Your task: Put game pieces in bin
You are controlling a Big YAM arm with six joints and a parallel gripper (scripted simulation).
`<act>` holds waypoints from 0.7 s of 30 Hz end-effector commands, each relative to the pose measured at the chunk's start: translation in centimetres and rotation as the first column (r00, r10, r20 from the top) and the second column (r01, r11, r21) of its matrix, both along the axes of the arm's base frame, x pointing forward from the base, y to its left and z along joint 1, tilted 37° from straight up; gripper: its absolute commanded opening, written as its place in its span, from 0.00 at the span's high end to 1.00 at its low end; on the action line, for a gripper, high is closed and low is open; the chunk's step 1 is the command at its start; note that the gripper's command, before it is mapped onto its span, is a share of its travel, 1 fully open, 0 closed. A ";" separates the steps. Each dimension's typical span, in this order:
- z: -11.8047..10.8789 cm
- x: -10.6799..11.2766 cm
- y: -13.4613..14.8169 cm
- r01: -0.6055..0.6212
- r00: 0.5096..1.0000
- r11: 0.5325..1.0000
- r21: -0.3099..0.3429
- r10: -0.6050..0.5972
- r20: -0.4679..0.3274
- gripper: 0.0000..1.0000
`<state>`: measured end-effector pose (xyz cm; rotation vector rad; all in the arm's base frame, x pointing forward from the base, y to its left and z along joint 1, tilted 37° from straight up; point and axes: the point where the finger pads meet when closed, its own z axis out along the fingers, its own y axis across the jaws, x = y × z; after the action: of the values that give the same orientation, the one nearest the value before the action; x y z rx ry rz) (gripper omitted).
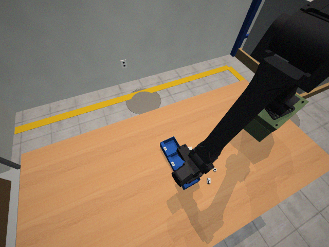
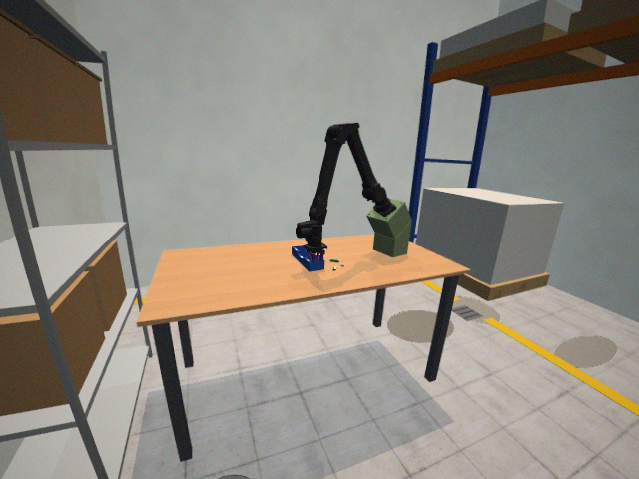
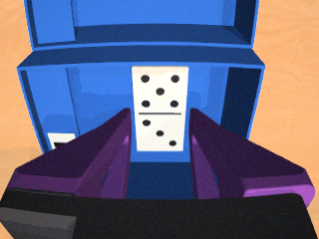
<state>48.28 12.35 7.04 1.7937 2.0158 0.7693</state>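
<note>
Currently, the blue bin [image 3: 42, 87] stands on the table [image 1: 92, 170], with a white label [image 3: 62, 139] on its left inner wall; the letter is unreadable. At centre, the domino [image 3: 159, 110] sits inside the near compartment, flanked by the purple fingers of the end effector [image 3: 159, 134], which is spread, with slim gaps on both sides. Risk: a sideways withdrawal could catch the bin wall and shift the bin. Right of it, two small pieces [image 1: 208, 180] lie on the table.

White domino [image 3: 159, 110] lies in blue bin [image 3: 241, 103] between parted purple fingers
</note>
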 end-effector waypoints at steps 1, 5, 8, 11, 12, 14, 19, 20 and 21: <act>1.0 0.5 0.1 0.003 1.000 1.000 0.003 -0.003 0.020 0.69; 2.0 0.3 0.5 0.002 1.000 1.000 0.010 -0.003 0.029 0.69; 1.8 -0.4 0.3 0.003 1.000 1.000 0.007 -0.003 0.018 0.69; 1.9 -0.8 0.1 0.003 1.000 1.000 0.006 -0.003 0.014 0.69; 2.0 -0.9 0.1 0.003 1.000 1.000 0.006 -0.003 0.014 0.69; 2.2 -1.0 0.0 0.003 1.000 1.000 0.006 -0.003 0.014 0.69; 2.5 -1.2 -0.1 0.004 1.000 1.000 0.005 -0.004 0.014 0.69; 2.6 -1.3 -0.2 0.004 1.000 1.000 0.005 -0.004 0.014 0.69; 2.7 -1.4 -0.2 0.004 1.000 1.000 0.005 -0.004 0.014 0.69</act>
<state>47.42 12.13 8.62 1.7924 2.0144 0.7714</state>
